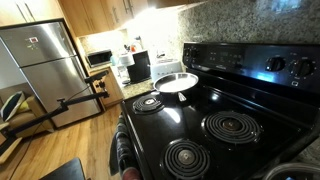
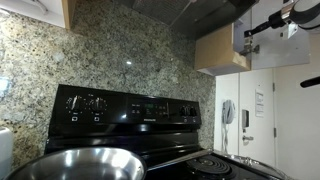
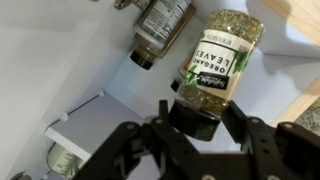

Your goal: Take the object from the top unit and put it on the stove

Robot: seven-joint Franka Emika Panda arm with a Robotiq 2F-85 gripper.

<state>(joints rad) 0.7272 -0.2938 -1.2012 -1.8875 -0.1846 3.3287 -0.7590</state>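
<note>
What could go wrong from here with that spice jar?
The tool grips the spice jar only by its dark cap end, and it sits tilted, so it may pivot or slip. A second jar lies close beside it and might get knocked on the way out. A metal pan sits on one burner of the stove, narrowing the landing spot.

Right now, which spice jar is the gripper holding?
The green-herb jar labelled Oregano Leaves, its cap in the gripper; the dark-labelled jar beside it is free.

Pincer clamped on jar — arm raised high.
</note>
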